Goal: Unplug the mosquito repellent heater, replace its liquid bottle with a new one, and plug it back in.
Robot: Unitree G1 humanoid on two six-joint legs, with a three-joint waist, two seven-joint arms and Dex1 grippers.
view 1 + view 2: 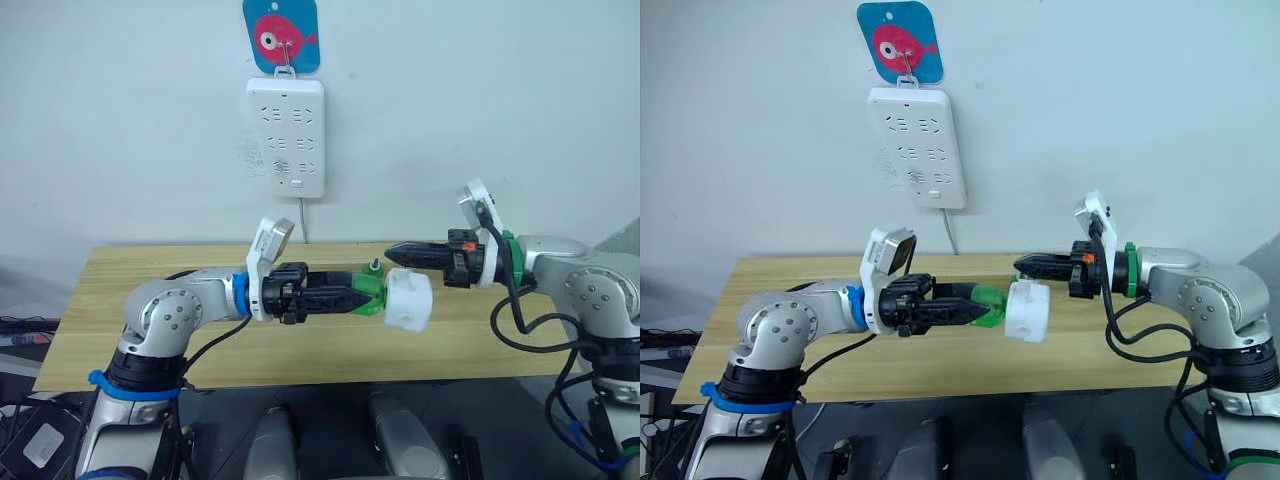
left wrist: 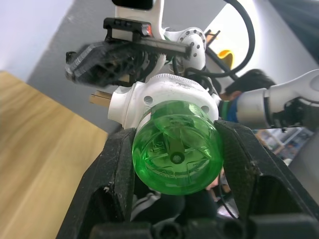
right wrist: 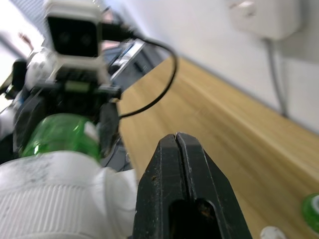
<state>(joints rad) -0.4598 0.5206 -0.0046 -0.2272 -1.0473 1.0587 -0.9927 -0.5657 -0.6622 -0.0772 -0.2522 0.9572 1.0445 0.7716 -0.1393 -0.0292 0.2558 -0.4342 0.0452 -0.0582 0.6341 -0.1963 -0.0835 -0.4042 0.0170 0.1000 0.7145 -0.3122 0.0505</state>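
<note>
Held in the air above the wooden table (image 1: 200, 340): mosquito repellent heater (image 1: 409, 300), its green liquid bottle (image 2: 175, 154) clamped by left gripper (image 1: 358, 299). At 1 o'clock from heater, right gripper (image 1: 392, 250), fingers pressed together, empty. Power strip (image 1: 286, 137) at 12 o'clock on the wall.

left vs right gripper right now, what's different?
The left gripper is shut on the green bottle, with the mosquito repellent heater on the bottle's far end; the right gripper is shut on nothing. The left fingers are spread around the bottle; the right fingers press together. Both hover above the wooden table, pointing toward each other.
</note>
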